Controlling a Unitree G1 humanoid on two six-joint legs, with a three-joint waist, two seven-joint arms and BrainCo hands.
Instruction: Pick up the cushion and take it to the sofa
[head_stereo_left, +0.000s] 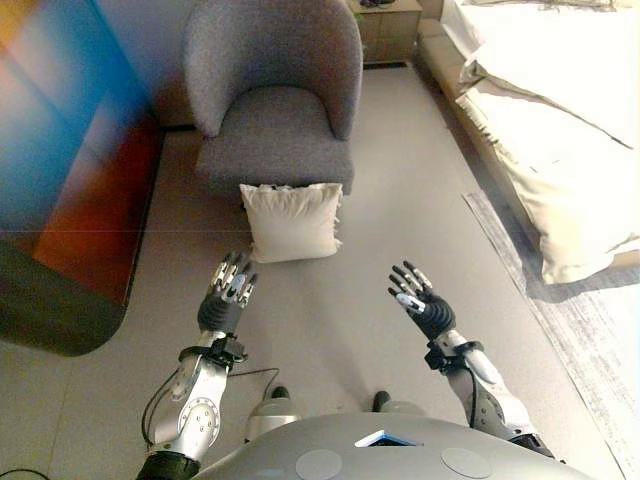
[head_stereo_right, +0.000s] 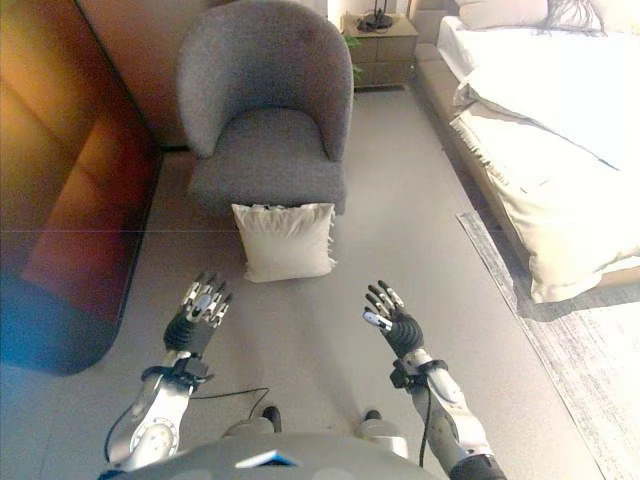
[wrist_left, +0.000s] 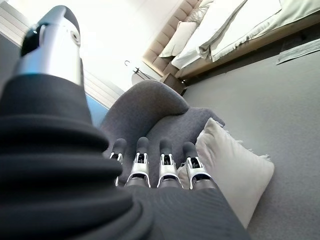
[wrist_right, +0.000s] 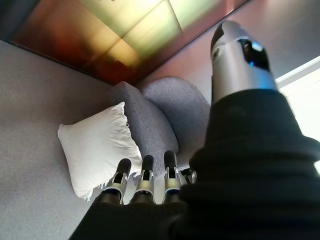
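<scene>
Both empty: left hand (head_stereo_left: 228, 292) and right hand (head_stereo_left: 420, 297) spread wide to flank square cream fabric cushion (head_stereo_left: 293, 221) propped against grey upholstered armchair (head_stereo_left: 272, 95).

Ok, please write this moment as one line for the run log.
phase: reaching | cushion: on floor, leaning against armchair | left robot hand: open, empty | right robot hand: open, empty

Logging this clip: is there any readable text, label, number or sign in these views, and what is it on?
None. No lettering shows on the white cushion, the grey armchair, the bed or the bedside cabinet. The left hand and right hand carry no legible markings.
</scene>
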